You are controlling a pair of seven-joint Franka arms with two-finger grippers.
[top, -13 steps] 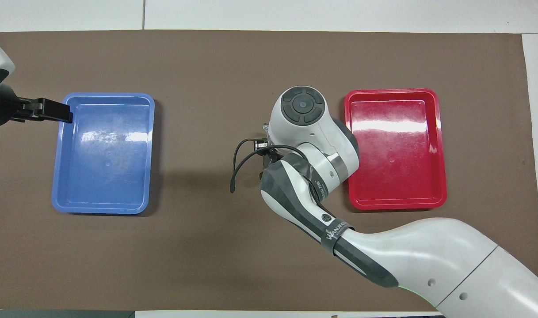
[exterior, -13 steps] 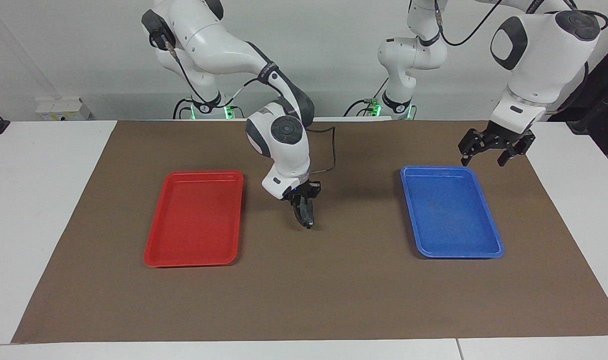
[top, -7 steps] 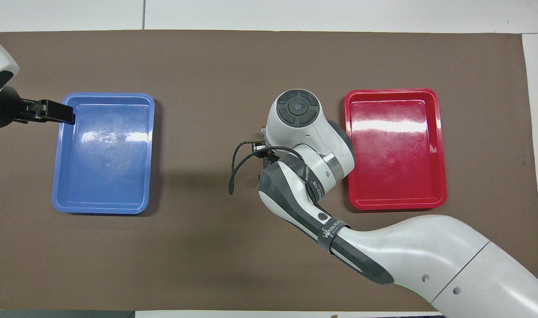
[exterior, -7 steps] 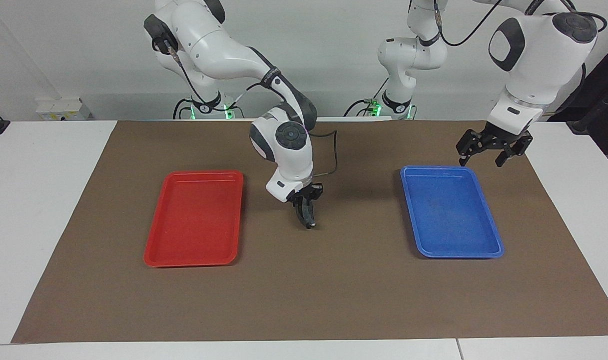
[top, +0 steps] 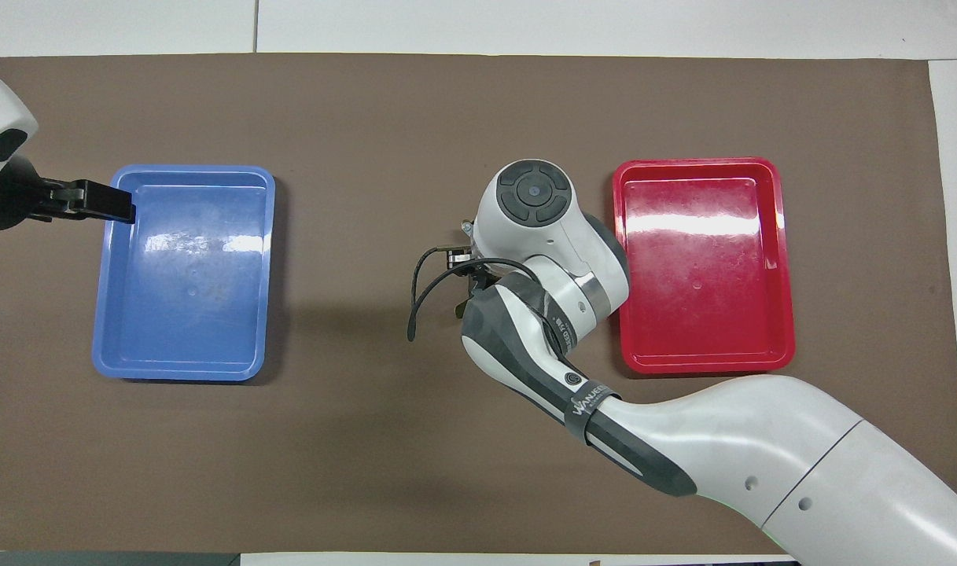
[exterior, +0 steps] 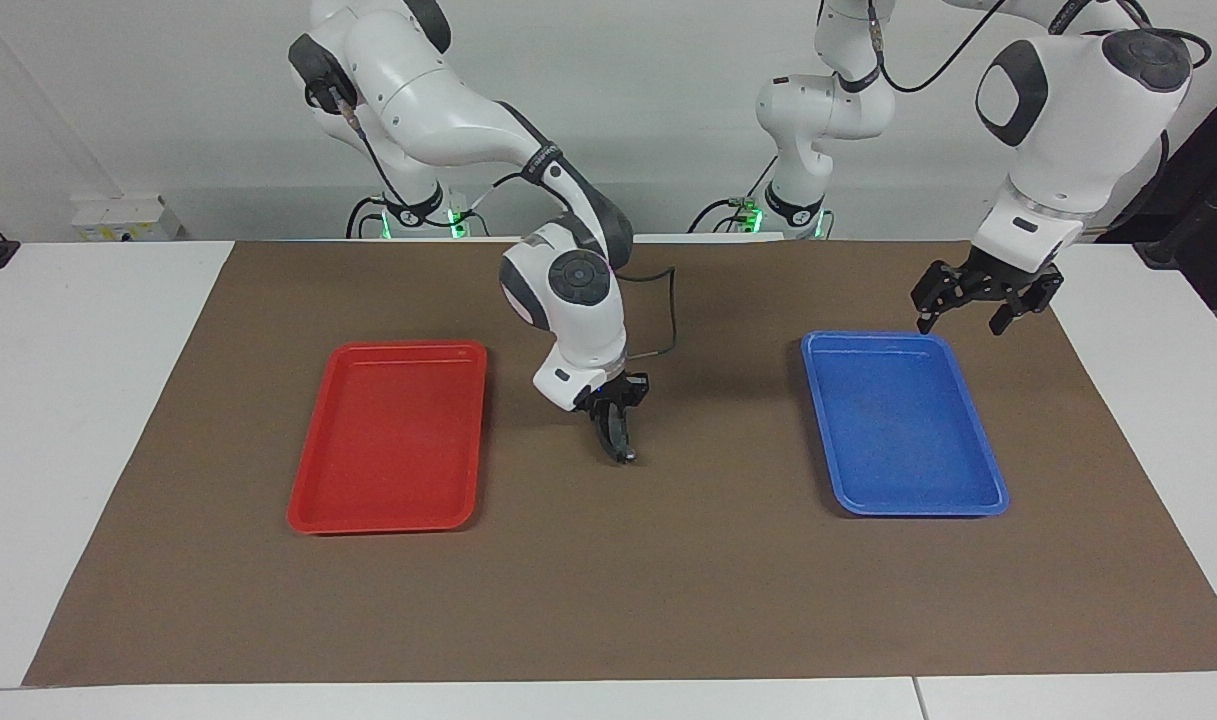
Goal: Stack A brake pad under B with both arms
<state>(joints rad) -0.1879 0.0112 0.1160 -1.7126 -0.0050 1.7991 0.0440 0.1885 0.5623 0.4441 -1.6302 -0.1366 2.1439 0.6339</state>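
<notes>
1. Centrally, the right gripper [exterior: 620,440] pointed down over the brown mat [exterior: 668,580], its fingers closed narrowly on B [exterior: 623,450], a dark, slim pad hanging edge-on between them, its pale tip lowest.
2. Whether that tip touched the mat below the fingers, I could not tell.
3. The red tray [exterior: 308,500] lay beside those fingers, toward the right arm's end.
4. The left gripper [exterior: 965,318] hung with fingers spread wide, the blue tray [exterior: 978,500] rim far below them.
</notes>
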